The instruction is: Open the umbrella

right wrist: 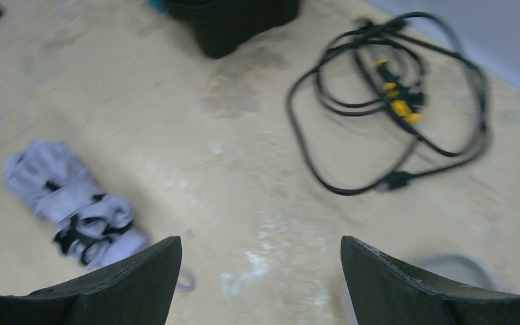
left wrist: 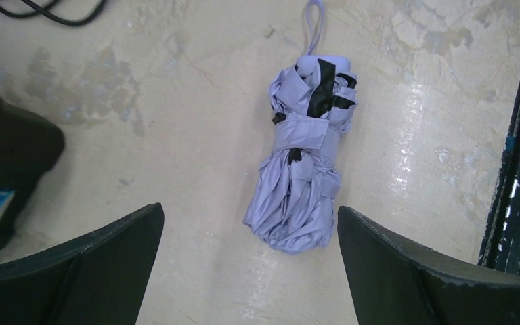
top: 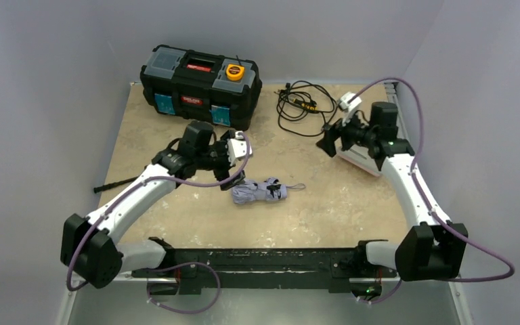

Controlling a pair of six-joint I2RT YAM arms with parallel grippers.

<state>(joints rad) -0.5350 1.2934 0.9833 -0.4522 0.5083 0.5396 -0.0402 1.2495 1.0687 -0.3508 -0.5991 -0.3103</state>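
Lilac fabric, strapped into a folded bundle with black lining showing, the compact umbrella lies on the beige table between the arms. Left gripper hangs spread wide above its canopy end; I judge it should descend straddling the bundle's middle squarely. Right gripper gapes empty, well apart. Black plastic toolbox sits shut, contents hidden.
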